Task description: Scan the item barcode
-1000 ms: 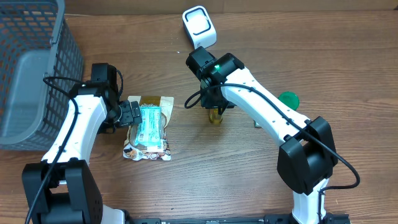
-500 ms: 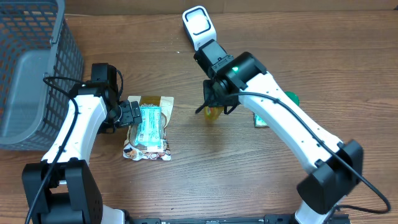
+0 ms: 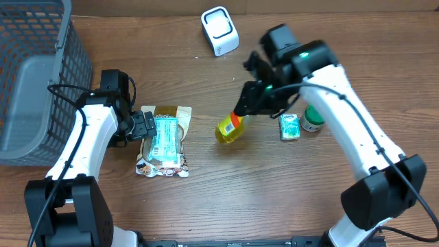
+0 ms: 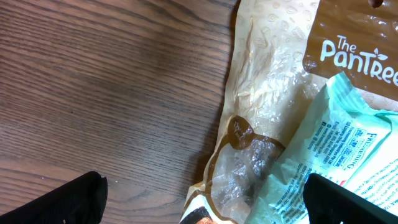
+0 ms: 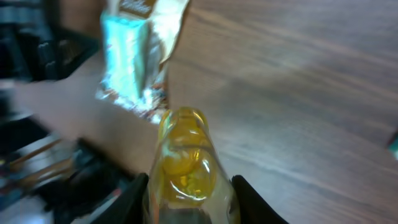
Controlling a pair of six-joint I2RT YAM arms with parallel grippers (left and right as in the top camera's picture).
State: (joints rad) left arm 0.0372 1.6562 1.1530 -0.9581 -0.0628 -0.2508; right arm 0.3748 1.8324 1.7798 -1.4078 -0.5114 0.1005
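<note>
Overhead, the right gripper (image 5: 189, 194) is clamped narrowly on a yellow bottle (image 3: 228, 130), one finger pressing each side of it. The bottle is tilted, with its base pointing toward the near-left of the table (image 3: 226, 206) and an orange band near the end by the fingers. It looks to be lifted off the wood, though the blur in both the wrist view and the overhead view leaves that uncertain. It sits near the middle of the table, well apart from the white scanner (image 3: 219, 30), which stands at the far edge with its window facing up.

On the left side, the left gripper (image 3: 147, 127) has its jaws spread wide and holds nothing. It rests at the left edge of a brown snack bag (image 3: 167, 159) that lies flat on the table. A teal packet (image 3: 164, 135) lies on top of that bag. In the left wrist view, the two dark fingertips (image 4: 65, 200) sit at the bottom corners of the picture, with the bag's crinkled clear panel and the packet's printed edge between them.

A grey mesh basket (image 3: 41, 41) fills the far-left corner. To the right of the bottle, a small teal box (image 3: 290, 127) lies just beside a green-lidded jar (image 3: 313, 118), partly under the right arm.
</note>
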